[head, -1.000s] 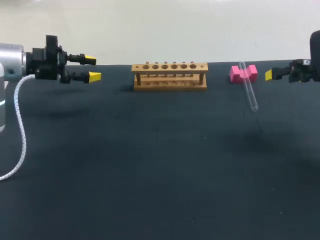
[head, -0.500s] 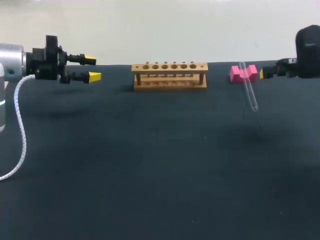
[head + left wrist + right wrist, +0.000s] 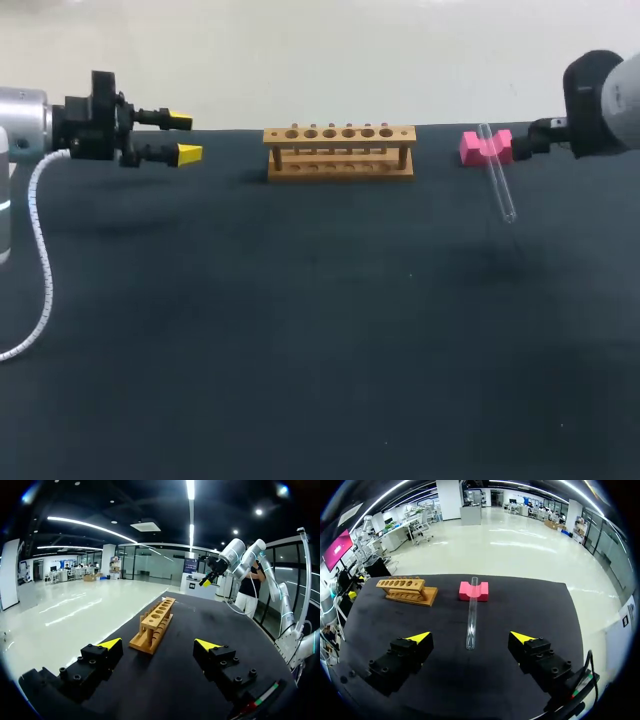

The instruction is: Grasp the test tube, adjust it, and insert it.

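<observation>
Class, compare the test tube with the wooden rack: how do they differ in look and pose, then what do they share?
The test tube is clear; the wooden rack is brown. The test tube lies slanted, one end on the pink block; the wooden rack stands upright. Both sit on the dark table, untouched.

A clear glass test tube (image 3: 496, 174) lies tilted, its upper end propped on a pink block (image 3: 487, 147). The empty wooden six-hole rack (image 3: 340, 152) stands upright, well apart.
</observation>
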Robot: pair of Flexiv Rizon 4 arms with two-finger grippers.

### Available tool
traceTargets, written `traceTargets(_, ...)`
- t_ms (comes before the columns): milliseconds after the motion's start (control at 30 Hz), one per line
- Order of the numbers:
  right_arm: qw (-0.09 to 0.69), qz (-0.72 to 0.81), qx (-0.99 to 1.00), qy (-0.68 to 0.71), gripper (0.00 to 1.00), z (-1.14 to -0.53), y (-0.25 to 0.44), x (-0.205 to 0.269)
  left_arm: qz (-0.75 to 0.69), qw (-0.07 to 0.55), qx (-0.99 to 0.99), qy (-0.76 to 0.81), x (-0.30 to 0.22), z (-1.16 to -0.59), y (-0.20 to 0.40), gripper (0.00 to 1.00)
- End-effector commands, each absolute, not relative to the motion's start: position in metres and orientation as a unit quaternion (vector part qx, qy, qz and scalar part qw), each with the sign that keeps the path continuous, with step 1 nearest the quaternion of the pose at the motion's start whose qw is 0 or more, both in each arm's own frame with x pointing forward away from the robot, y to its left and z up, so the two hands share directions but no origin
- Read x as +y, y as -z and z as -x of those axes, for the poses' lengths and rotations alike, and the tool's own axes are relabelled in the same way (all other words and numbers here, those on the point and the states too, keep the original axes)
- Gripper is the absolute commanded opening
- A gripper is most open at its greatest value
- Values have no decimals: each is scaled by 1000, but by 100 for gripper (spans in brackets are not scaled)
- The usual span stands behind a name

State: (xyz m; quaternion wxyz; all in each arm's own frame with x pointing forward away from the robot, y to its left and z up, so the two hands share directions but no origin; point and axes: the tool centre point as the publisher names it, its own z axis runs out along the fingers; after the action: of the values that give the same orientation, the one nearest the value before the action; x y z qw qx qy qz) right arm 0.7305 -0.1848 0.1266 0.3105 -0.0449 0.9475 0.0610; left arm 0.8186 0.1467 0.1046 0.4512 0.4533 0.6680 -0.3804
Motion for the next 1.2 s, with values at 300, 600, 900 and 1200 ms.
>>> traceTargets(300, 592, 46, 796, -117, 100, -739, -103, -185, -452, 454, 668, 379, 147, -816, -104, 100)
traceTargets(600, 598, 55, 787, -139, 100, -739, -104, -188, -452, 454, 668, 379, 147, -816, -104, 100)
traceTargets(900, 598, 55, 787, -139, 100, -739, -104, -188, -452, 454, 668, 379, 147, -816, -104, 100)
traceTargets(1200, 598, 55, 787, -139, 100, -739, -104, -188, -452, 454, 668, 379, 147, -816, -104, 100)
